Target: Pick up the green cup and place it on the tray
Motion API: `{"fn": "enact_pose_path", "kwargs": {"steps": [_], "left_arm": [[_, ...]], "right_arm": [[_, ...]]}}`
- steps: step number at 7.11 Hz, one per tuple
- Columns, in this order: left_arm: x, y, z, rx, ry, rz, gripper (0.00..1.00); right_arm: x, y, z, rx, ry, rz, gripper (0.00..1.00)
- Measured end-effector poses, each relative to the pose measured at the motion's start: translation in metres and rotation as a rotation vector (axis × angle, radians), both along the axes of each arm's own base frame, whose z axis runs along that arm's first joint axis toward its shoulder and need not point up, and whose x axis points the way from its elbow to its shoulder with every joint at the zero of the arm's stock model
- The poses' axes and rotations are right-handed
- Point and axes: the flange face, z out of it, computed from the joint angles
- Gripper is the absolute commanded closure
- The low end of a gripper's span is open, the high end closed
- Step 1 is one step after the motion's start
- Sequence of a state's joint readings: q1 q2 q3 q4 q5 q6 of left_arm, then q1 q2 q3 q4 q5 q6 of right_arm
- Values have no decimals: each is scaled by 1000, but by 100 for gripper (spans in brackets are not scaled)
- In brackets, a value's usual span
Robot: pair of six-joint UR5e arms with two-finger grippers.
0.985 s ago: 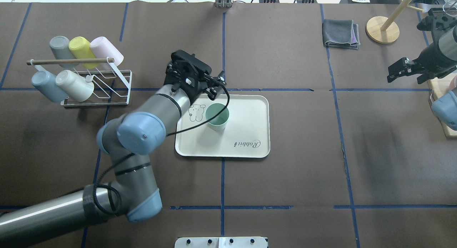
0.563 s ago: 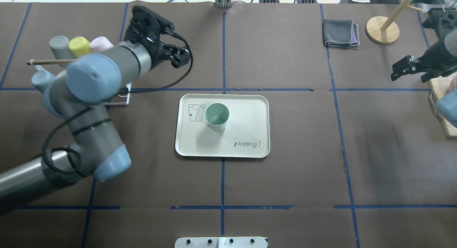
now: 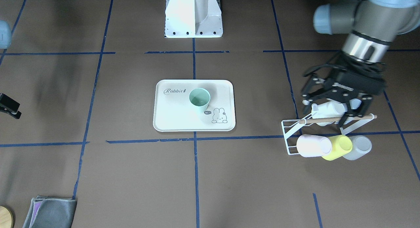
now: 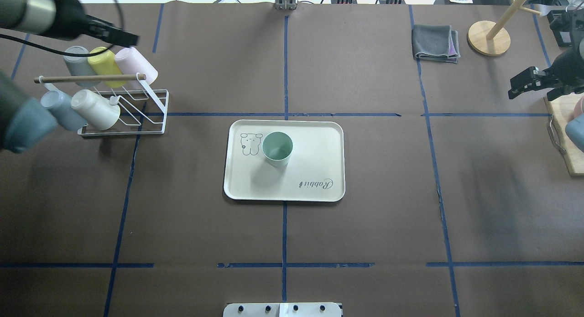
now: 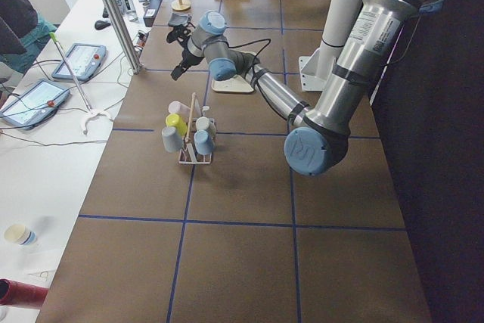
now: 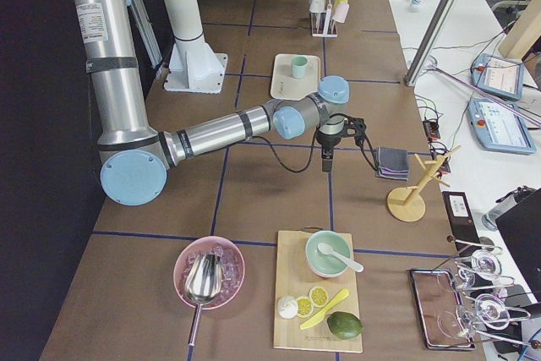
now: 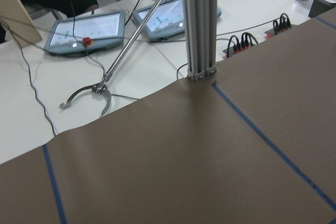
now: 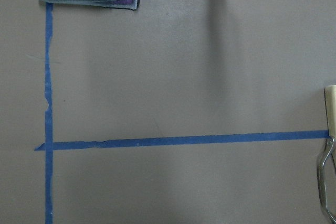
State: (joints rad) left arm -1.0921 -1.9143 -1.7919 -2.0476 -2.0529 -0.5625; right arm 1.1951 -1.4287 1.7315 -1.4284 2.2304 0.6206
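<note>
The bench (image 4: 365, 216) carries the tray (image 4: 315, 143) at its middle and a rack (image 4: 91, 78) of cups well off to my left. My left claw (image 3: 336, 108) hangs over that rack, fingers spread apart and empty; my right claw (image 4: 524, 84) hangs near the bench's right edge, and it is apart too. The green cup (image 4: 277, 149) stands upright on the tray, just beside the bunny drawing (image 4: 250, 143).

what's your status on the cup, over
Left gripper open by rack, right gripper open, both empty. Cup upright on tray. Nothing in the way.
</note>
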Motion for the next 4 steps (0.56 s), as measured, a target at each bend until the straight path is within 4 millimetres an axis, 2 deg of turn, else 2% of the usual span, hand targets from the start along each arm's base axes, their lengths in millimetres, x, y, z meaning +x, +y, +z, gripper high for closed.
{"fn": "enact_pose_path", "kwargs": {"steps": [2, 4], "left_arm": [[-99, 7, 90, -143, -19, 24, 0], [-172, 17, 163, -242, -127, 46, 0]], "right_arm": [[17, 2, 10, 4, -7, -9, 0], [53, 6, 35, 24, -18, -42, 0]]}}
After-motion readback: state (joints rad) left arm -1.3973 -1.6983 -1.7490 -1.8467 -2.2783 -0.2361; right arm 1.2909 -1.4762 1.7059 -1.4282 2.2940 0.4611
